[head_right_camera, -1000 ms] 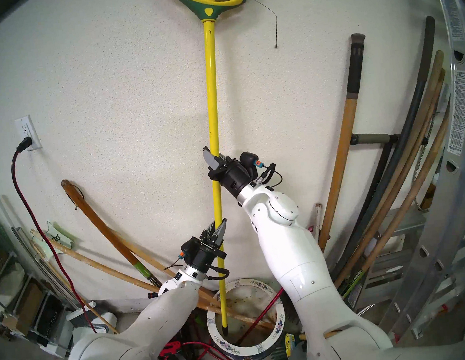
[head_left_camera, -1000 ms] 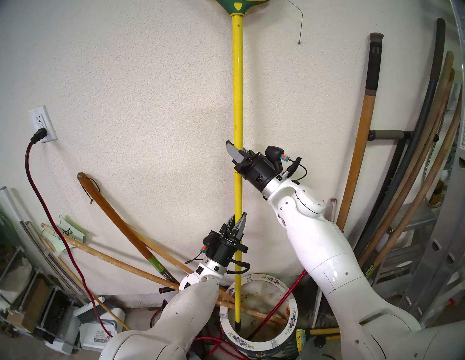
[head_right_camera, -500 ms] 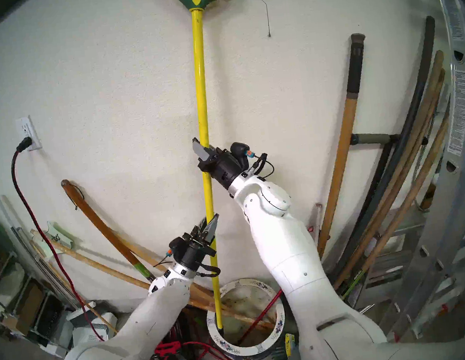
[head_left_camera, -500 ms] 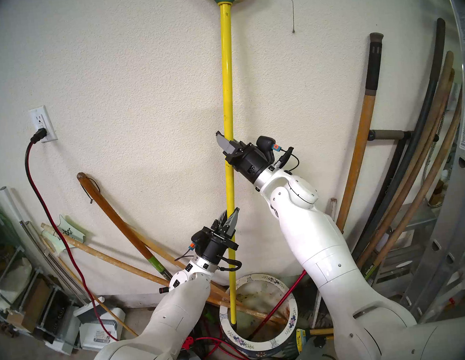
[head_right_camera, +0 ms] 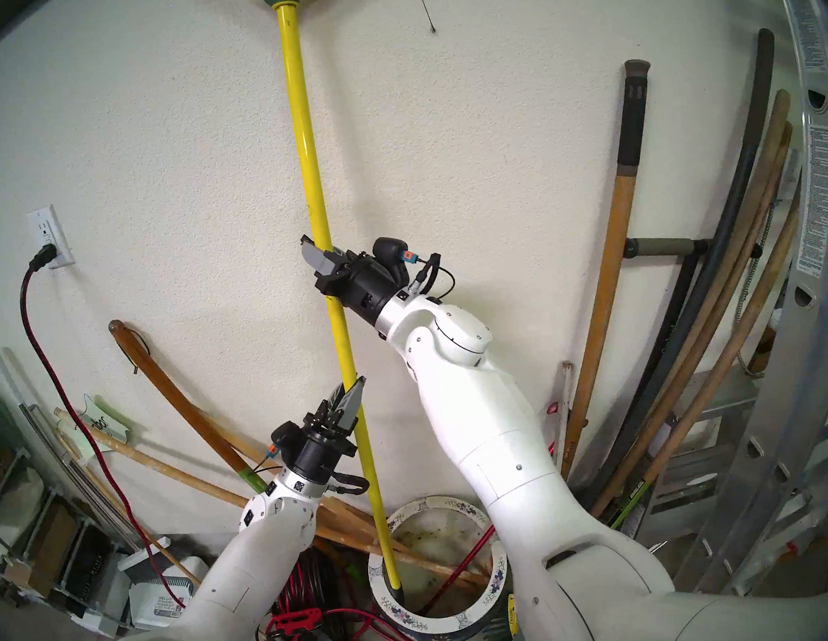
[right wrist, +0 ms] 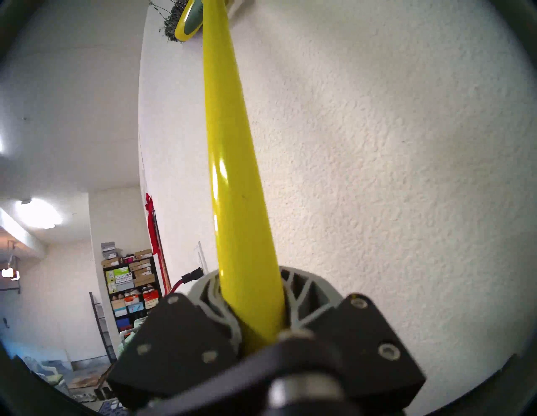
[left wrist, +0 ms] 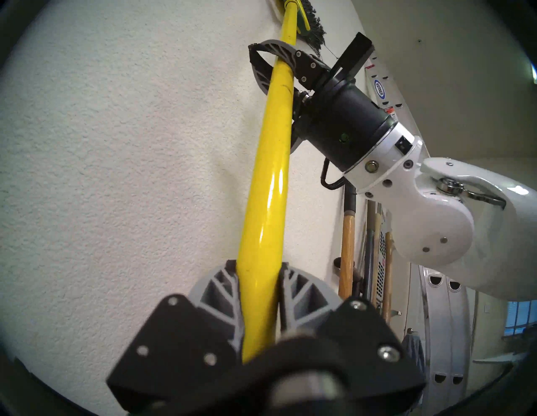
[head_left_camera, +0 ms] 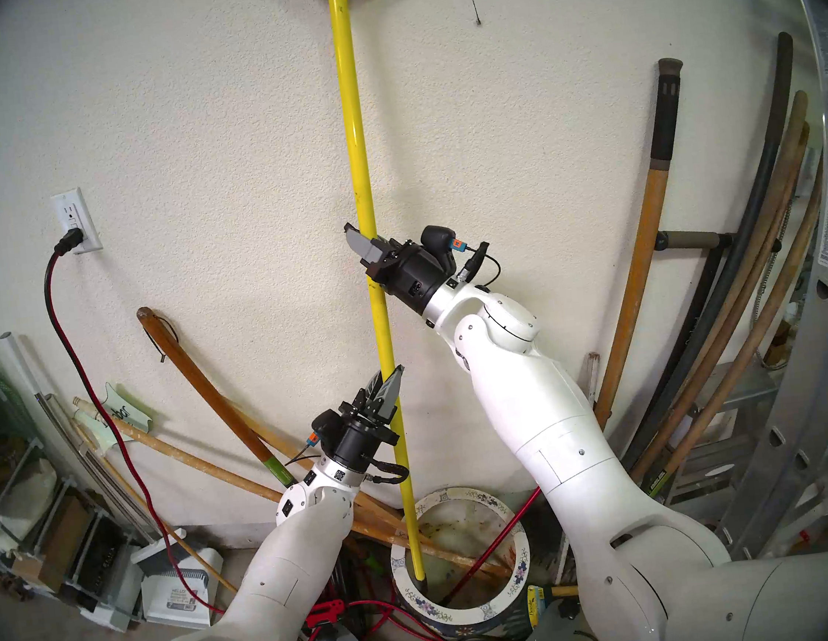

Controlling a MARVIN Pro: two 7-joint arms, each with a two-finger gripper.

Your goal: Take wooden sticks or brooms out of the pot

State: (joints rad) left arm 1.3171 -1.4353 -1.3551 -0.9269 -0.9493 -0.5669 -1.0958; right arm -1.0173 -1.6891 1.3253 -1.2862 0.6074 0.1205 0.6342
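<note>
Head stereo left shows the right gripper point(head_left_camera: 367, 239) and the left gripper point(head_left_camera: 389, 383) both pinching the broom point(head_left_camera: 358, 154). It has a long shiny yellow pole and a yellow-and-green head. Its black tip sits just over the pot point(head_left_camera: 467, 615) rim. Since before, the broom rose and slid left.

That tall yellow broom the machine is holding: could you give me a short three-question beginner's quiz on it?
1. True or false: both the left gripper and the right gripper are closed on the tall yellow-poled broom.
2. Which gripper holds it higher up?
3. The pole's black tip is: A) inside the wide round floral-rimmed ceramic pot; B) resting on the floor outside it.

Key: 1 true; 2 the right; 3 A.
</note>
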